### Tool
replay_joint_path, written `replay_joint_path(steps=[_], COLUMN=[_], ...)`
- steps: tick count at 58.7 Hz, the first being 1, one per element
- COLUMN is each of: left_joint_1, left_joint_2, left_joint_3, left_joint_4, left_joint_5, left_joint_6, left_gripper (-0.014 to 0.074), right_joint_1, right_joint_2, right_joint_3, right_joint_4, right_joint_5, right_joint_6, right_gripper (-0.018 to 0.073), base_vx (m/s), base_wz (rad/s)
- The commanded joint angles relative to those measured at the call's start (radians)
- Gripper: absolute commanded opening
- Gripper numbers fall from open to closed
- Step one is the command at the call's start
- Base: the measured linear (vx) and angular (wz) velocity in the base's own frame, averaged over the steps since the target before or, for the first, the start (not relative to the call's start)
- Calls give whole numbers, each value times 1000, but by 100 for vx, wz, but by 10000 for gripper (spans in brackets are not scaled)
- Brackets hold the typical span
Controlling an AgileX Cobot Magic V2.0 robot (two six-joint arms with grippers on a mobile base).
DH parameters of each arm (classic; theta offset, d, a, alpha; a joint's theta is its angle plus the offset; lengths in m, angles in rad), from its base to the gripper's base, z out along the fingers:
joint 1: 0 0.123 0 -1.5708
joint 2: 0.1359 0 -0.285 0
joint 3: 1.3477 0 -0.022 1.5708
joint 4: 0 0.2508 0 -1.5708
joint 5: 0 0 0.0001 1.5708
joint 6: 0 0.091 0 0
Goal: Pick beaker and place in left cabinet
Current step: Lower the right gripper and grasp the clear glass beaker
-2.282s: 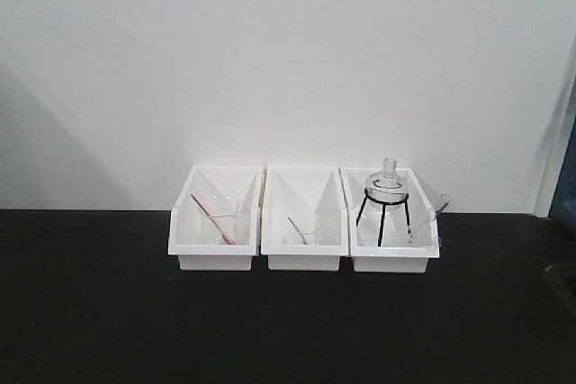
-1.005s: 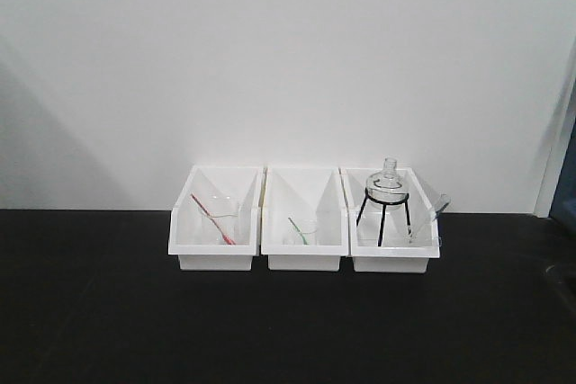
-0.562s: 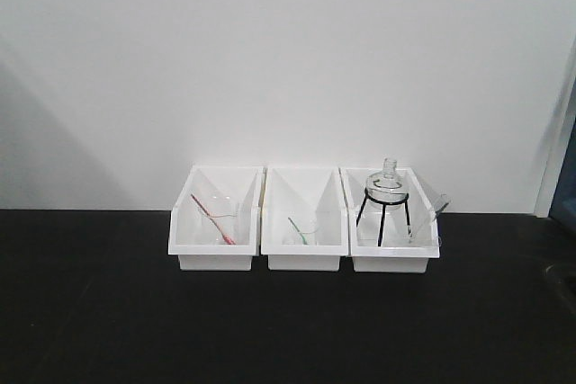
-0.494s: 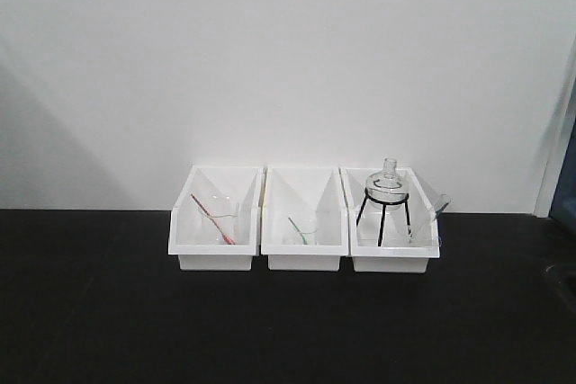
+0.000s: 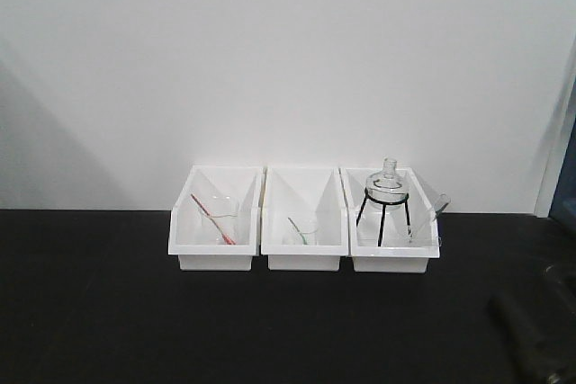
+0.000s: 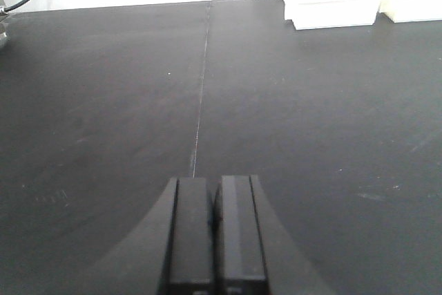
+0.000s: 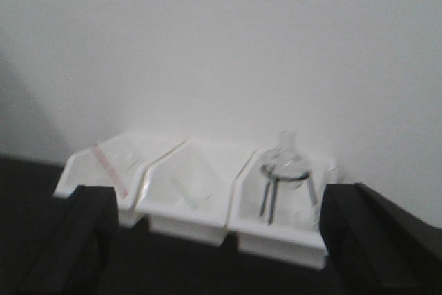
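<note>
Small clear glass beakers stand in white bins on the black table: one with a red rod in the left bin point(image 5: 221, 218), one with a green rod in the middle bin point(image 5: 304, 232). A clear glass vessel leans in the right bin point(image 5: 430, 213). The left cabinet is out of view. My left gripper point(image 6: 214, 188) is shut and empty, low over bare table, far from the bins. My right gripper point(image 7: 219, 202) is open and empty, facing the three bins from a distance. It shows as a dark blur at the front view's lower right point(image 5: 533, 339).
A round glass flask on a black tripod point(image 5: 387, 200) stands in the right bin point(image 5: 394, 261). A white wall rises right behind the bins. A seam point(image 6: 202, 81) runs down the black tabletop. A blue-grey edge point(image 5: 565, 177) shows at far right.
My right arm has come into the front view at the lower right, where only table showed before. The bins and glassware have not moved.
</note>
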Motion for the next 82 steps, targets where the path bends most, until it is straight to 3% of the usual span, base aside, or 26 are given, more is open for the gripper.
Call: replay_joint_path(steps=[1,13,22,34,44,67,82], left_joint_1=[-5,-5,-5,-5,-5,-5,-5], left_joint_2=[-10,-10,-10,-10,-10,-10,-10], left_joint_3=[-15,-15,-15,-15,-15,-15,-15], left_joint_4=[3,3,3,3,3,3,3], left_joint_5=[-75,-75,-75,-75,-75,-75,-75], left_joint_6=[-4,-4,-4,-4,-4,-4,-4], left_gripper=[4,4,4,4,4,4,4], right_joint_1=[41,62,62,62,62,66,144], right_joint_2=[119,431,674,864,949,1077,1096], right_joint_3=[22,47,47,-48,-144,-349,-384], right_joint_4=[-134,-256,-257,-381,-426,-547,-525], right_joint_5=[-205,-411,-635,-634,-634,-634,-633], right_joint_6=[15,-6,-22,-47,-41,85,85], right_gripper=[595,571,571,571,571,571,571], base_vx=[0,0,0,0,0,0,0], base_wz=[0,0,0,0,0,0,0])
